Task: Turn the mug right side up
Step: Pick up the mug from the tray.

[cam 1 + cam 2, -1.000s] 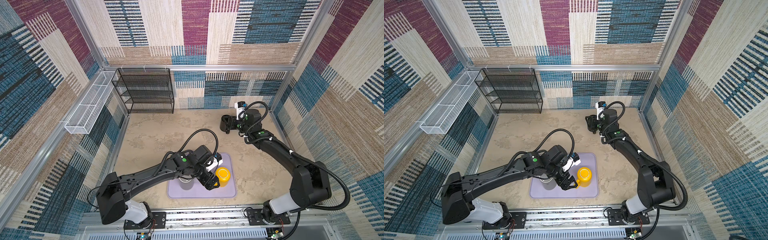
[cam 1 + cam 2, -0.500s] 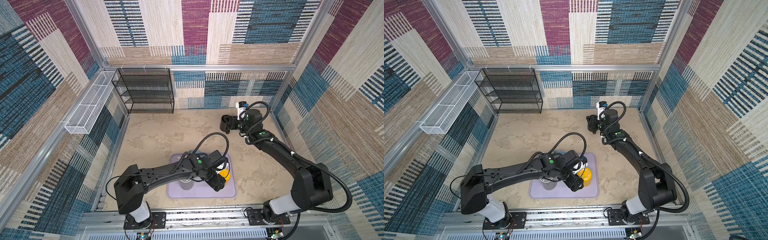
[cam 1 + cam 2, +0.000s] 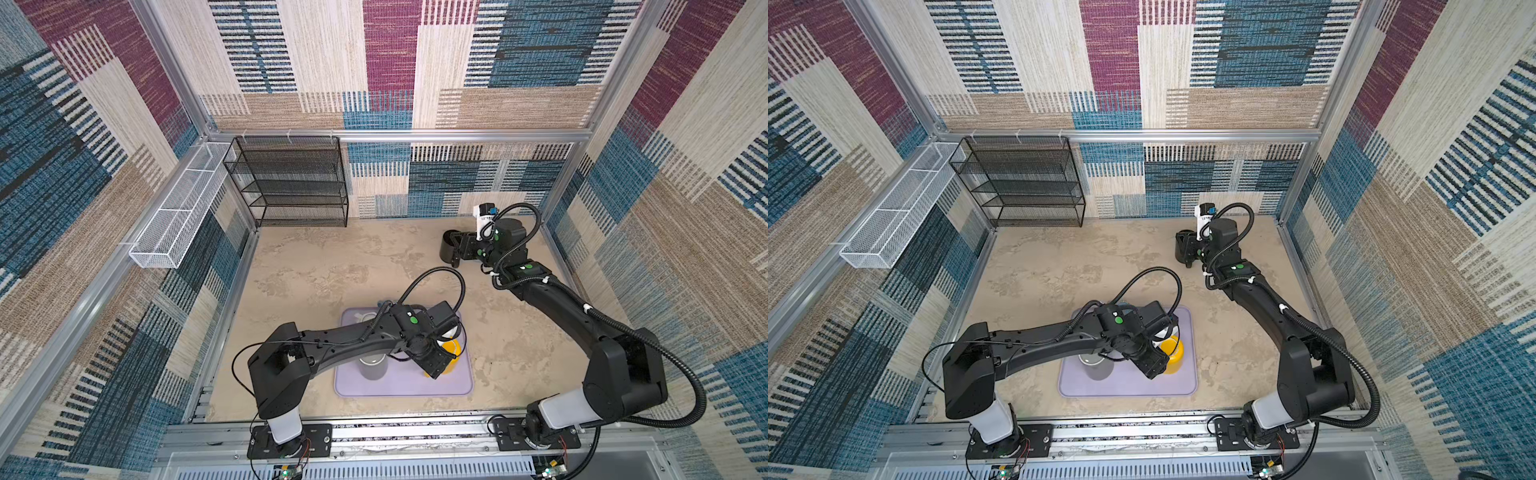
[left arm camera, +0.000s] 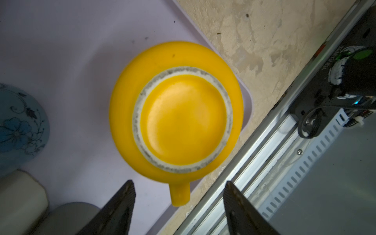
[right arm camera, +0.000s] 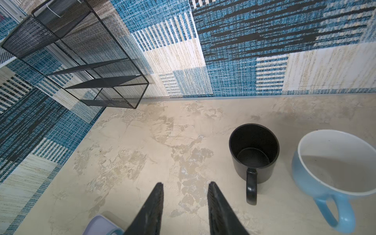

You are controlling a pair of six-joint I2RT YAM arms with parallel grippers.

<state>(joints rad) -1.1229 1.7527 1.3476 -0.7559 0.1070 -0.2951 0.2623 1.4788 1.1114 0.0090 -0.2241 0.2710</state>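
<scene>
Barely begun: yellow mug [image 4: 177, 120] sits base-up on the lavender mat [image 4: 61, 50]; left gripper [image 4: 179, 181] hovers above, jaws wide, empty; right gripper [image 5: 185, 184], jaws narrowly parted, empty.

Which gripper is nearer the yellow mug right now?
Left. The left gripper hovers above the upside-down yellow mug, open by its handle; the right gripper is far off, beside the black mug.
</scene>
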